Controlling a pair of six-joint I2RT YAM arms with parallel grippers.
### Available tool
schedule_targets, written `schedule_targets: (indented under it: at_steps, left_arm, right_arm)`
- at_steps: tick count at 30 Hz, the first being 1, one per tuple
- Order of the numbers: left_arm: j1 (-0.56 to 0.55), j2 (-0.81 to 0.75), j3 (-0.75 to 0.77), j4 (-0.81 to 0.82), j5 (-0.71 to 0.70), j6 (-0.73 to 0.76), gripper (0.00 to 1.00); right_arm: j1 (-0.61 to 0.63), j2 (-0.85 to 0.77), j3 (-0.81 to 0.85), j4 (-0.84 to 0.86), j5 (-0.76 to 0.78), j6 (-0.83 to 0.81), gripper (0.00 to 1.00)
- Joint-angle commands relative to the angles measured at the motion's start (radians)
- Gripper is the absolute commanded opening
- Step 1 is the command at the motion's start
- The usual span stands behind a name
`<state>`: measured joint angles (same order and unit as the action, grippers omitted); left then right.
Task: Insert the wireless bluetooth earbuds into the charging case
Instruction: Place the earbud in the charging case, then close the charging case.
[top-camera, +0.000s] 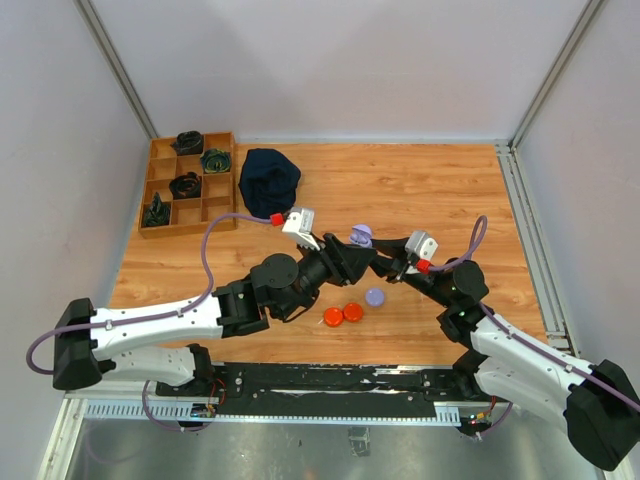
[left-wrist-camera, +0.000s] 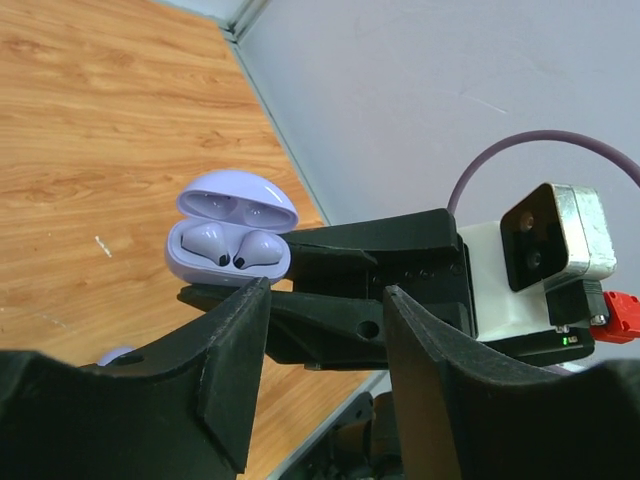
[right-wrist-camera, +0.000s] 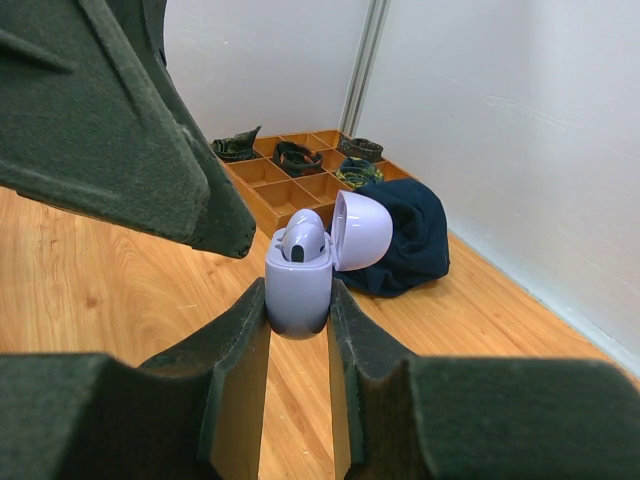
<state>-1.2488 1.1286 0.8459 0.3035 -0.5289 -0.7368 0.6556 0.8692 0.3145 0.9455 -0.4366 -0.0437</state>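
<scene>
The left claw (left-wrist-camera: 325, 298) stands part-open with nothing between its fingers, just beside the charging case (left-wrist-camera: 228, 235). The main hazard lies there: a careless move could let a finger clip the raised lid (right-wrist-camera: 360, 228) or knock the case askew in the other claw's hold. That could jar loose the two wireless bluetooth earbuds (left-wrist-camera: 232, 250), which appear to sit in their wells. Whether both are fully seated cannot be told, and one riding high would likely stop the lid closing. The left arm reaches from the near left corner across the worktop (top-camera: 420, 190) to the centre, its wrist tipped upward. The case seems to be held clear of the worktop, beyond the orange and lavender discs (top-camera: 353, 312) in the top view. The right claw (right-wrist-camera: 298, 295) is narrow, pinching the case's lower body on both sides, its arm stretched in from the near right. A slack pinch there would drop everything.
</scene>
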Motion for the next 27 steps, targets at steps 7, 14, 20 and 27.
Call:
schedule_targets:
  at_steps: [7, 14, 20, 27]
  left_arm:
    - [0.088, -0.110, 0.031, -0.168, 0.031, 0.105, 0.68]
    - [0.262, -0.188, -0.015, -0.205, 0.284, 0.119, 0.74]
    - [0.403, -0.185, -0.029, -0.214, 0.538, 0.101, 0.79]
    - [0.501, -0.146, -0.047, -0.170, 0.789, 0.068, 0.82]
  right_arm:
    - [0.019, -0.015, 0.015, -0.034, -0.019, 0.010, 0.06]
    - [0.019, -0.024, 0.082, -0.215, -0.082, 0.025, 0.05]
    - [0.015, 0.012, 0.171, -0.337, -0.206, 0.034, 0.03]
    - [0.008, 0.068, 0.220, -0.376, -0.325, 0.052, 0.03]
